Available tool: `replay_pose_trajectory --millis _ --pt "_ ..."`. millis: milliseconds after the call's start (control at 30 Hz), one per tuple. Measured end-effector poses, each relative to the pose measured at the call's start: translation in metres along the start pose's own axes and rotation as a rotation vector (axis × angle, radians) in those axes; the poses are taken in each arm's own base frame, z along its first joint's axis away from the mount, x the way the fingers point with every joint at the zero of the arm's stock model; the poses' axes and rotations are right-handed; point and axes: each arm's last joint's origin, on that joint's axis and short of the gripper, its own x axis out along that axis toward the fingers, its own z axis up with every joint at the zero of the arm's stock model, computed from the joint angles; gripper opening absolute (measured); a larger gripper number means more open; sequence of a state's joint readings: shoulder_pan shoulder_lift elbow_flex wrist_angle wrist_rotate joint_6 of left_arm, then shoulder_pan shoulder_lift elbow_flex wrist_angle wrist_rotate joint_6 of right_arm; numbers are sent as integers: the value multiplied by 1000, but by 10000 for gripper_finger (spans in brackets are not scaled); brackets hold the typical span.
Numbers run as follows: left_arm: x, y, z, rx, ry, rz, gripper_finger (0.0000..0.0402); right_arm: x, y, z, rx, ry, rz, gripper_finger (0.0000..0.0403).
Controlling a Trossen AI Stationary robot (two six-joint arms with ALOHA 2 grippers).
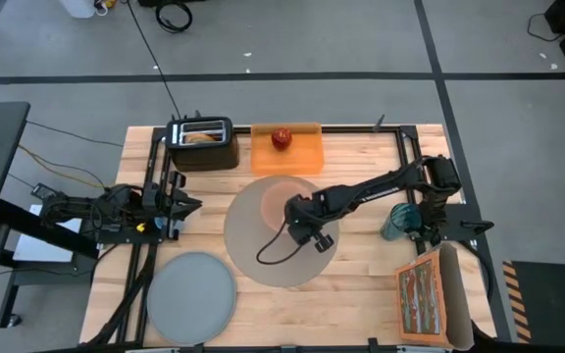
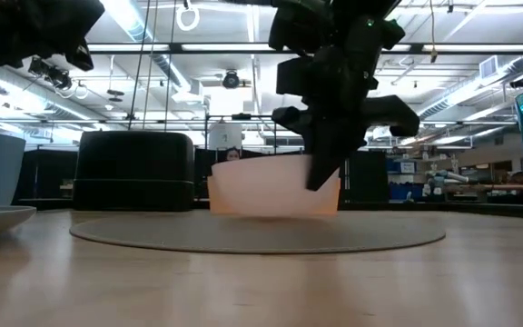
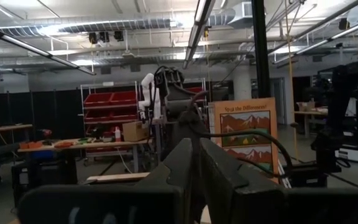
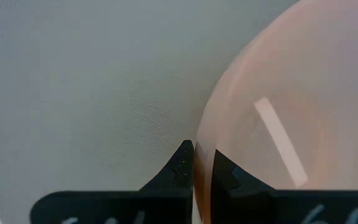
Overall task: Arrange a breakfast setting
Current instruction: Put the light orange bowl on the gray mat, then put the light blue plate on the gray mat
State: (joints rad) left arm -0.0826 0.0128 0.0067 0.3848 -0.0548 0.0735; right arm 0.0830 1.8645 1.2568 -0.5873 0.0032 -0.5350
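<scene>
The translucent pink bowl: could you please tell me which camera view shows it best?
The high view: the translucent pink bowl shows, partly covered by the right arm, on the large round grey mat, the right claw on its rim. The low view shows its side, the right wrist view its rim and much of its inside, the left wrist view nothing.

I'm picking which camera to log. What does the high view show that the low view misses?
Only the high view shows the apple on the orange board and the picture book. Only the low view shows the room behind. Both show the right end effector pinching the pink bowl's rim on the round mat, plus the toaster.
</scene>
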Motion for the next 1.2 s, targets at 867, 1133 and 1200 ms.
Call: replay_pose_trajectory --millis 867,1133,1200 --pt "24 -3 27 9 111 -103 39 -35 2 15 64 -103 -85 164" --pt "86 -35 50 10 365 -296 34 -94 10 18 157 -198 -245 180" --pt "104 -49 54 3 464 -325 26 -104 13 18 186 -222 -267 180"
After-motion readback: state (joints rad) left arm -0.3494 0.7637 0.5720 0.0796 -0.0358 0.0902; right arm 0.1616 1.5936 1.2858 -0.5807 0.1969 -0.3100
